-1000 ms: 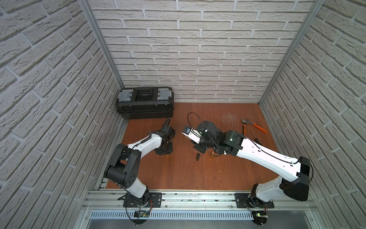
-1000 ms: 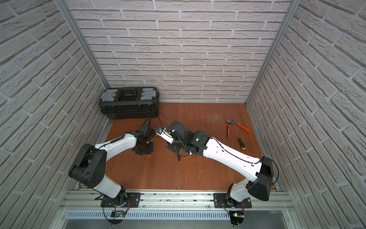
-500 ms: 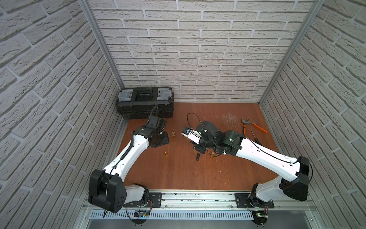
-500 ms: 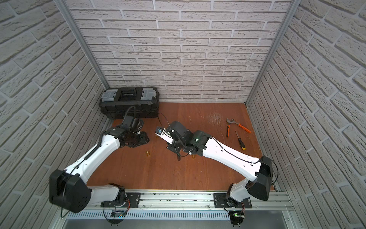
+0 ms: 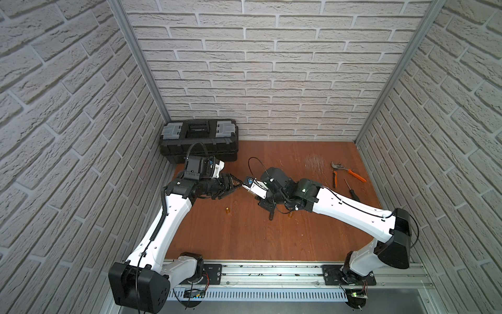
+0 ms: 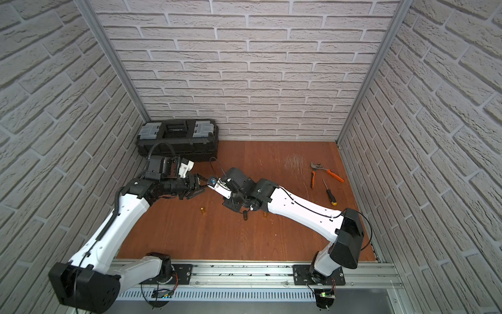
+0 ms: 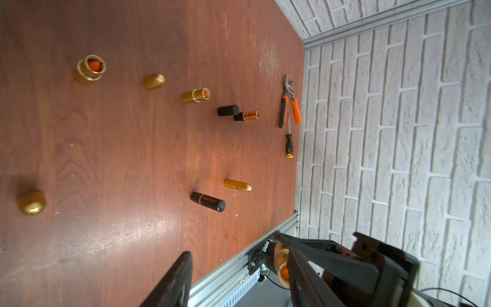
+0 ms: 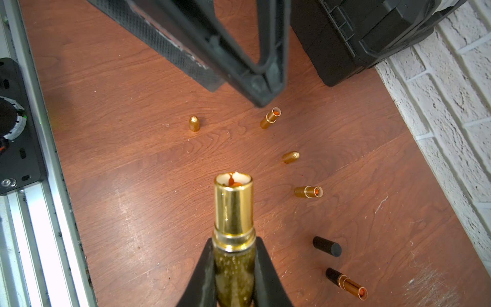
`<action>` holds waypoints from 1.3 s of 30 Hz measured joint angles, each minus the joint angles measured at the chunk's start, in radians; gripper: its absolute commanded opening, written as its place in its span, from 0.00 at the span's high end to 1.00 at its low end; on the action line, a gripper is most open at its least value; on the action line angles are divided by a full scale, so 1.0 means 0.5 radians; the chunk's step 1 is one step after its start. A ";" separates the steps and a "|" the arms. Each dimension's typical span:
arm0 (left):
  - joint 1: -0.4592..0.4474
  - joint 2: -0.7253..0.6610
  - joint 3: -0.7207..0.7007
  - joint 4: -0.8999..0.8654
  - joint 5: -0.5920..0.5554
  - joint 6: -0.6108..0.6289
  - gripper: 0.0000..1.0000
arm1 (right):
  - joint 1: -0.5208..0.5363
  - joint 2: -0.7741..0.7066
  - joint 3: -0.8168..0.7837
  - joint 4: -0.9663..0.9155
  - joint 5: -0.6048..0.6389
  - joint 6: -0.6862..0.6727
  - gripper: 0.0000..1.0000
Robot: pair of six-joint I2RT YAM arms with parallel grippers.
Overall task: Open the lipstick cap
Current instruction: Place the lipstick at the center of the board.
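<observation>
right claw [image 8: 233, 245] — uncapped gold lipstick [image 8: 233, 207]

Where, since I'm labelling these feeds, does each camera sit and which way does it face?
Top views: high over the front rail, looking down on the table; both arms show.
Left wrist: faces across the table towards the pliers; left tool open.
Right wrist: looks along the gold lipstick clamped in the right tool.
Shared: both wrist views show the black cap.

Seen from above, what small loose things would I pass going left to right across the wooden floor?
In a top view: small gold bullet-shaped cap → black cylindrical lipstick tube → gold tube, partly hidden → orange-handled metal pliers.
</observation>
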 measured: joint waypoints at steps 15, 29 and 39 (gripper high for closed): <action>-0.060 -0.002 -0.018 0.069 0.168 -0.020 0.54 | 0.000 0.105 0.121 0.053 -0.056 -0.005 0.94; -0.068 0.000 -0.065 0.169 0.236 -0.030 0.70 | 0.000 0.160 0.148 0.058 -0.080 -0.005 0.94; -0.068 0.002 -0.079 0.163 0.237 -0.025 0.66 | 0.000 0.201 0.172 0.080 -0.075 -0.014 0.94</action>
